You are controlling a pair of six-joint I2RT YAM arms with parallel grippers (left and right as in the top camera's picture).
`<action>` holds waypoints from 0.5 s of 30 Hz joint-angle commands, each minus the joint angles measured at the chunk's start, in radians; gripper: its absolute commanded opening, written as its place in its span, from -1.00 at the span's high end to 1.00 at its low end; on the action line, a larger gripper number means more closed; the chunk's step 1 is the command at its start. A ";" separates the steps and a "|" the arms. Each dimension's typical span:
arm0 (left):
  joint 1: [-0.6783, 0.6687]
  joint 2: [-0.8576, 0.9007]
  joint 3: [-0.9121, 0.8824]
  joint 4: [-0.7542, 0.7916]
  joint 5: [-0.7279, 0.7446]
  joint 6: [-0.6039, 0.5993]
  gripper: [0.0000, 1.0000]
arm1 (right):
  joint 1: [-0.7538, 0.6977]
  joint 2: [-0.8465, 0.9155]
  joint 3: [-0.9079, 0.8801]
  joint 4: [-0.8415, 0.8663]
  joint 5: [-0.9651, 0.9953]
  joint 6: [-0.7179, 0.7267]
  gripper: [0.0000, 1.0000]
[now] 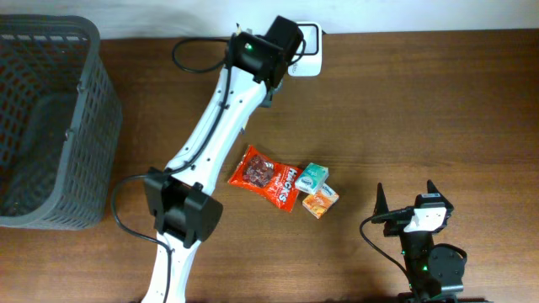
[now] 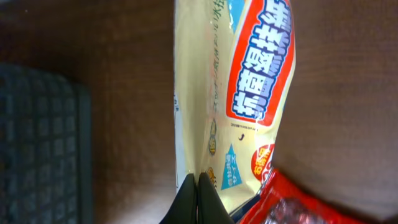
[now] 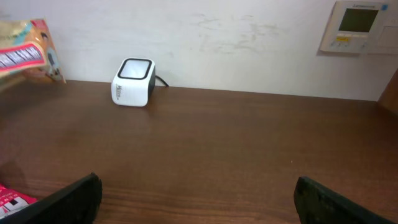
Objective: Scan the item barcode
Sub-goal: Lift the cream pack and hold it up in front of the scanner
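Observation:
My left gripper [image 2: 197, 182] is shut on the edge of a cream snack packet [image 2: 236, 93] with a red and blue label, held up off the table. In the right wrist view that packet [image 3: 25, 53] hangs in the air to the left of the white cube scanner [image 3: 134, 82]. From overhead the scanner [image 1: 310, 52] sits at the table's back edge, and the left wrist covers the packet beside it. My right gripper [image 1: 405, 192] rests near the front right, open, with nothing between its fingers [image 3: 68, 199].
A red snack bag [image 1: 266, 178], a teal packet [image 1: 311, 176] and an orange packet [image 1: 321, 200] lie mid-table. A dark mesh basket [image 1: 50, 126] stands at the left. A wall control panel [image 3: 357, 25] hangs behind the table.

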 commanded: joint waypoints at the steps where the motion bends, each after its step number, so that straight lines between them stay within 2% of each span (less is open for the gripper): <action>1: -0.043 0.051 -0.080 0.059 -0.043 -0.062 1.00 | -0.005 -0.006 -0.008 -0.004 0.005 0.008 -0.97; 5: -0.107 0.108 -0.132 0.078 -0.163 -0.062 1.00 | -0.005 -0.006 -0.008 -0.004 0.005 0.008 -0.97; 15: -0.275 0.115 -0.133 0.090 -0.164 -0.062 0.97 | -0.005 -0.006 -0.008 -0.004 0.005 0.008 -0.97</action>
